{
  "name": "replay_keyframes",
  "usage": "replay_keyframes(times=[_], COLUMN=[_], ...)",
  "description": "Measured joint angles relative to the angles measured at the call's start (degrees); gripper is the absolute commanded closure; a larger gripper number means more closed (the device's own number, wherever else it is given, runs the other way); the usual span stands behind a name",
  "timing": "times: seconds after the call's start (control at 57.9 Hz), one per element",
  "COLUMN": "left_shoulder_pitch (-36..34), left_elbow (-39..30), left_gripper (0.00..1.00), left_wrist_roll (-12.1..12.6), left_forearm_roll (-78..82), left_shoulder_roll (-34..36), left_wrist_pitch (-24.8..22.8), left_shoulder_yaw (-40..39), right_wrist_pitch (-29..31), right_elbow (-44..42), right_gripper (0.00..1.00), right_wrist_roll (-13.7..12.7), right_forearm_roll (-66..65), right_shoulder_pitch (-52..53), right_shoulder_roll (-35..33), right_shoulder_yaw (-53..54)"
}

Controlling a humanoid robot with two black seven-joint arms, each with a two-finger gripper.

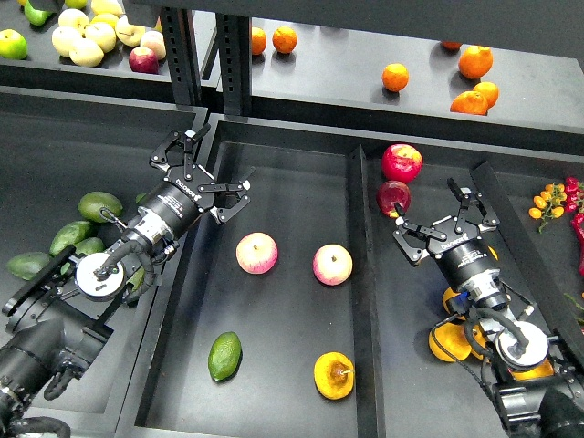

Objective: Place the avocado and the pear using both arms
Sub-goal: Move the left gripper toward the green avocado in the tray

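Note:
A green avocado [224, 355] lies at the front left of the middle tray [283, 173]. A yellow-orange pear [334, 375] with a dark stem pit lies to its right at the tray's front. My left gripper [202, 171] is open and empty above the tray's left rim, far behind the avocado. My right gripper [445, 217] is open and empty over the right tray, beside a dark red apple [393, 197]. Neither gripper touches any fruit.
Two pink-yellow apples [257, 253] [332, 265] lie mid-tray. Several avocados [99, 206] fill the left bin. Yellow pears [450, 342] lie under my right arm. A red apple [402, 162] sits behind the dark one. Oranges [474, 62] and pale fruit [87, 41] are on the back shelf.

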Motion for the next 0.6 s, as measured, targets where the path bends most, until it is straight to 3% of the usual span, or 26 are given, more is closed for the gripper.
replay_keyframes(times=[0.121,0.19,0.207,0.225,0.363,0.449,0.605], left_shoulder_pitch=[-0.2,-0.9,-1.0,-2.0,-5.5,-8.3,-14.5], left_elbow=[0.1,0.2,0.2,0.3,1.1,1.9,2.5], left_gripper=[0.0,0.01,0.01,0.02,0.03,0.03,0.03], left_wrist_roll=[1.0,3.6,4.4,8.2,16.0,17.6,17.9], left_forearm_roll=[0.0,0.0,0.0,0.0,0.1,-0.1,-2.9], left_shoulder_roll=[0.0,0.0,0.0,0.0,0.0,1.3,10.2], left_wrist_pitch=[0.0,0.0,0.0,0.0,0.0,0.0,0.0], left_shoulder_yaw=[0.3,0.8,0.8,1.1,2.8,7.3,21.5], right_wrist_pitch=[0.0,0.0,0.0,0.0,0.0,0.0,0.0], right_elbow=[0.0,-0.1,-0.1,-0.1,-0.1,-0.1,-0.1], right_gripper=[0.01,0.01,0.01,0.01,0.01,0.01,0.01], right_wrist_roll=[0.0,0.0,0.1,0.1,0.1,0.1,0.1], right_forearm_roll=[0.0,0.0,0.0,0.0,0.0,0.0,0.0], right_shoulder_pitch=[0.0,0.0,0.0,0.0,0.0,0.0,0.0], right_shoulder_roll=[0.0,0.0,0.0,0.0,0.0,0.0,0.0], right_shoulder_yaw=[0.0,0.0,0.0,0.0,0.5,0.7,0.8])
